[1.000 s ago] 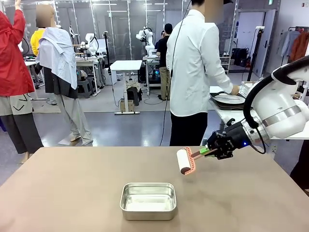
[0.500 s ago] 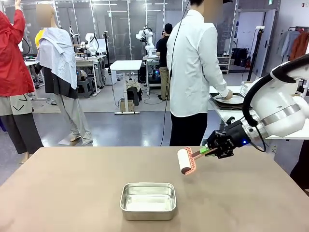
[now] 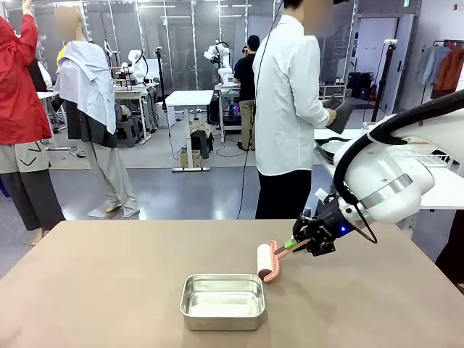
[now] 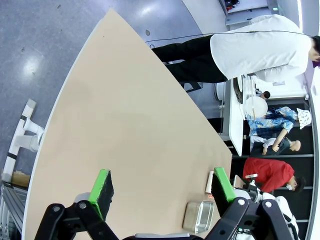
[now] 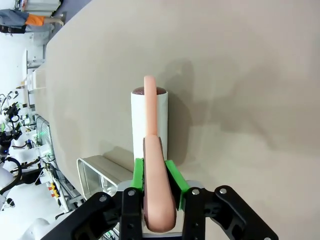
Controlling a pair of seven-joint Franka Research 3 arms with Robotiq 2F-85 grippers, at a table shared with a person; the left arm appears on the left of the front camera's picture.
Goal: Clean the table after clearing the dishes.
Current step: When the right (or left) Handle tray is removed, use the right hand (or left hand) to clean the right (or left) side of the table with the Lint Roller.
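- The right hand [image 3: 296,244] reaches in over the brown counter [image 3: 109,290] from the right, its green pads pinching the pink handle of a lint roller [image 3: 265,262].
- In the right wrist view the hand [image 5: 152,172] has one pad on each side of the handle, and the lint roller [image 5: 149,125] points straight away from it, white roll ahead.
- The roll sits low over the counter [image 5: 240,75], with its shadow close beside it. I cannot tell whether it touches the top.
- A small steel pan [image 3: 222,301] stands on the counter just in front of the roller, nearer the robot's side, and its corner also shows beside the handle [image 5: 97,175].
- The left hand [image 4: 160,187] hangs above the counter [image 4: 125,125] with its fingers spread wide and nothing between them. The steel pan [image 4: 198,216] lies far below it.
- A person [image 3: 290,101] in a white shirt stands beyond the far edge, turned toward a white side table [image 3: 435,192] and holding a dark tray [image 3: 339,112] tilted up.
- On that side table, seen from the left wrist, lies a round white plate [image 4: 256,106].
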